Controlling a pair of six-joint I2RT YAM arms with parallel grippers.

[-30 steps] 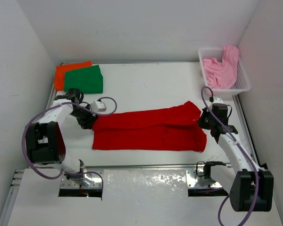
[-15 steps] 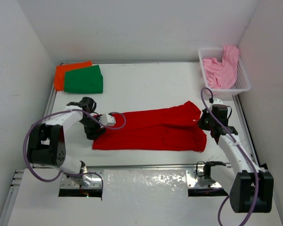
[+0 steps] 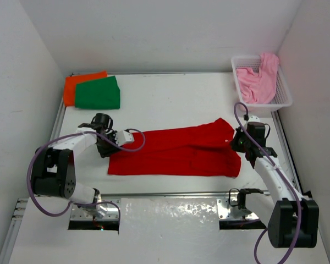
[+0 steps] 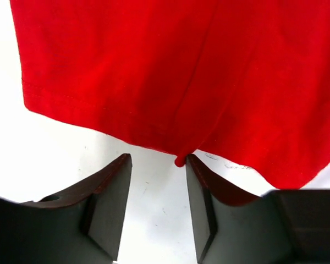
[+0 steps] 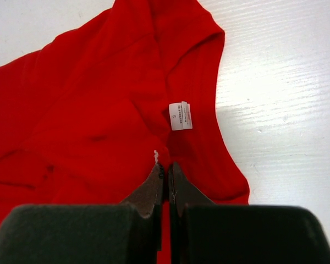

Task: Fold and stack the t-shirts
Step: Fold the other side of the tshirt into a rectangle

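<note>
Top external view: the red t-shirt (image 3: 176, 153) lies stretched across the middle of the bench (image 3: 170, 102). The left hand (image 4: 157, 160) has its fingers apart just at the left hem and holds nothing. The right hand (image 5: 166, 169) is pinched together on the cloth near the collar label, at the right end.

plain white walls (image 3: 154, 33) stand on three sides of a white table (image 3: 170, 99) with a thin metal edge (image 3: 170, 193). the light is bright.
</note>
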